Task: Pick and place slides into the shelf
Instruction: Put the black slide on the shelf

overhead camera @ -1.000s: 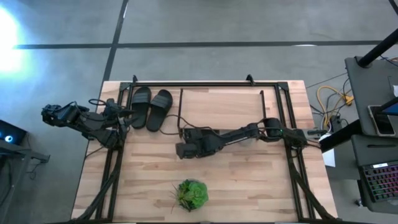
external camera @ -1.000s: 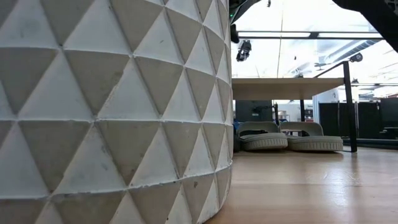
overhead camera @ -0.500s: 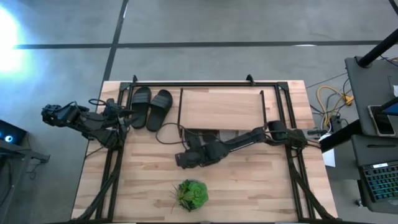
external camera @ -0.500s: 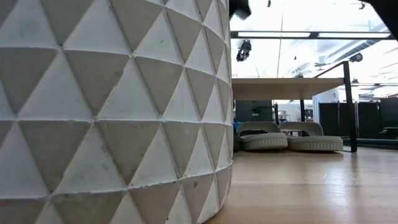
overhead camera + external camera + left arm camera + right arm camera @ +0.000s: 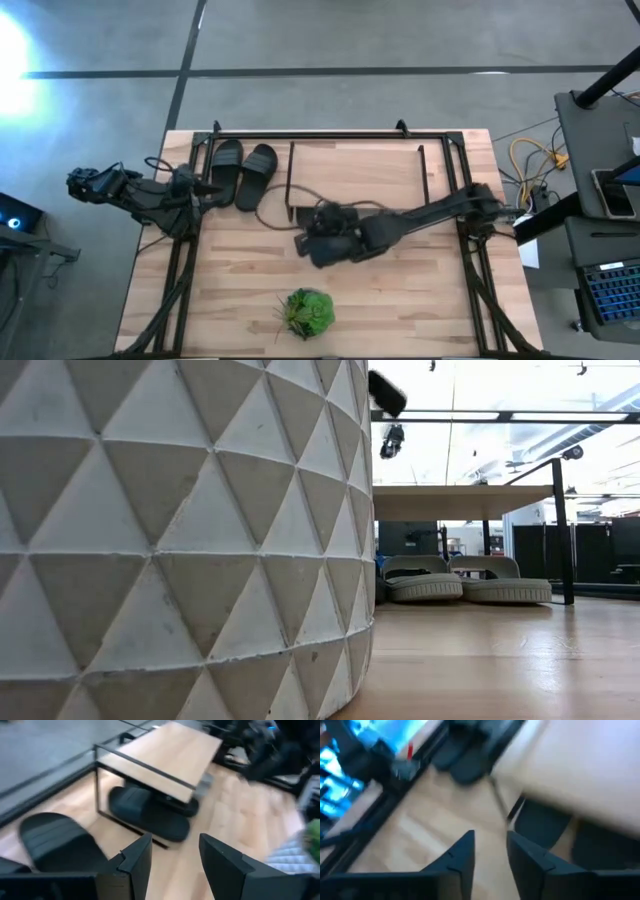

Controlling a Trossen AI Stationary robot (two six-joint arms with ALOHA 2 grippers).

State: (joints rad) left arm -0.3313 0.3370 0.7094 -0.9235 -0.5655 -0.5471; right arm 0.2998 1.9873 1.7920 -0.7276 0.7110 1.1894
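Observation:
A black pair of slides (image 5: 241, 172) lies soles down on the table, left of the shelf (image 5: 355, 172). Under the shelf's plank, more black slides (image 5: 150, 814) show in the left wrist view. The low view shows the pale grey pair (image 5: 465, 585) there. My left gripper (image 5: 207, 187) (image 5: 175, 865) is open beside the loose black pair, one slide (image 5: 55, 840) just ahead of its fingers. My right gripper (image 5: 305, 238) (image 5: 490, 860) is open and holds nothing. It hovers in front of the shelf's near left corner, with black slides (image 5: 540, 822) ahead.
The green plant (image 5: 308, 312) stands near the table's near edge. Its white faceted pot (image 5: 180, 540) fills the left of the low view. A black frame (image 5: 190, 230) runs along both table sides. Bare wood (image 5: 400, 300) lies between shelf and plant.
The right arm has lifted its gripper in front of the shelf. Most of it has left the top of the low view. The left arm and all slides stayed put.

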